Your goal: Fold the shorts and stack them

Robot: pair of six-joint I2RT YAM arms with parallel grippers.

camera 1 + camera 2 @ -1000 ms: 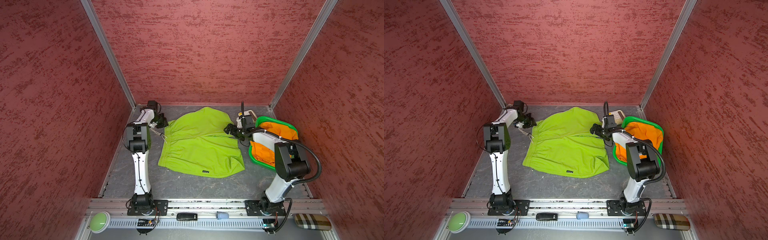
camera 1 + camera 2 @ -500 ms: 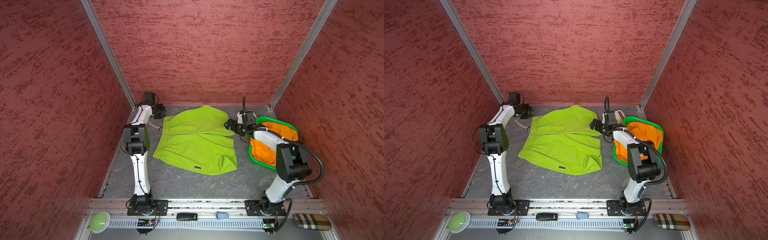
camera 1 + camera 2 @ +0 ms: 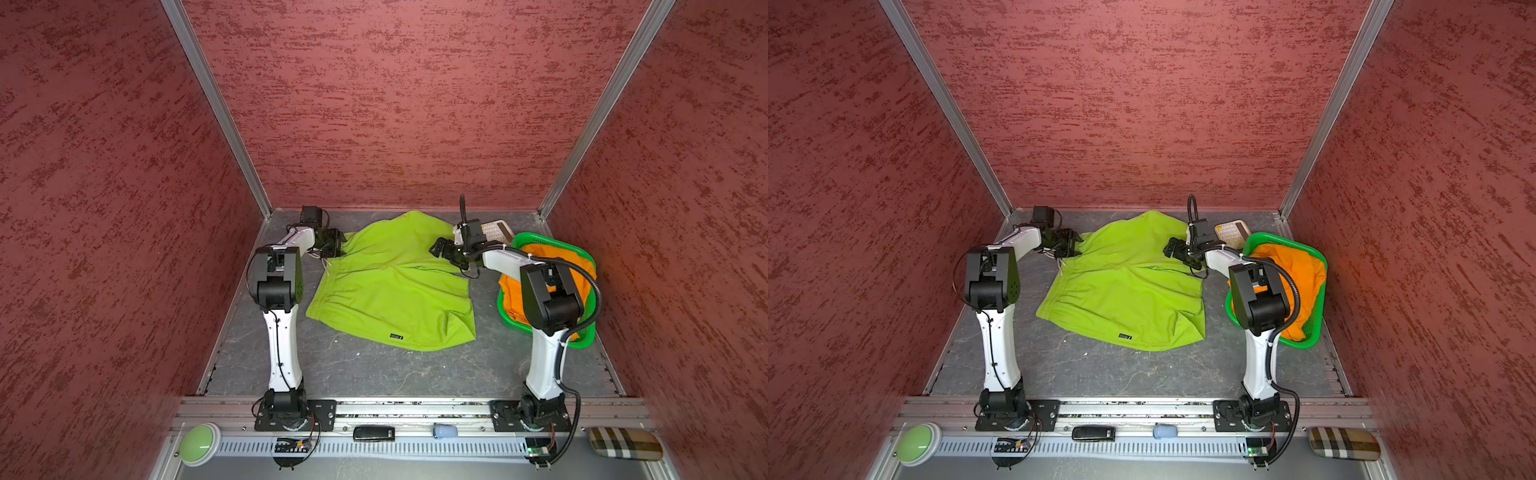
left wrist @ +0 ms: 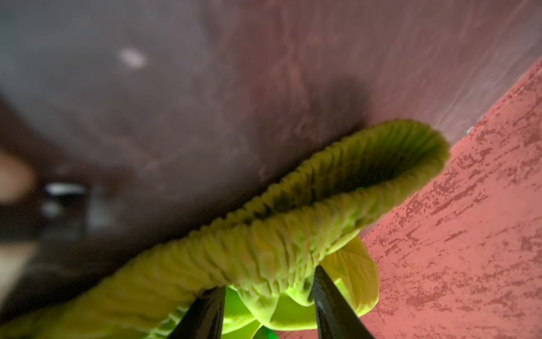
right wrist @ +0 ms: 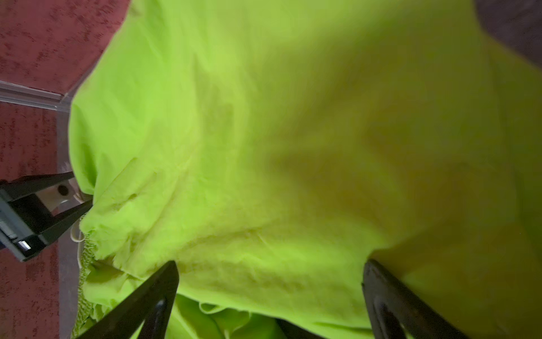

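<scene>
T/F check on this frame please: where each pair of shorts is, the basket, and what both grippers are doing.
1. The lime green shorts lie spread on the table between the two arms. True.
2. The orange shorts lie on the table beside the green pair. False: they sit in the green basket.
3. The right gripper is shut on lime fabric. False: its jaws stand wide open over the shorts.
4. The left gripper is at the waistband. True: its jaws are parted with the gathered edge between them.
5. The basket stands by the left arm. False: it stands by the right arm.
</scene>
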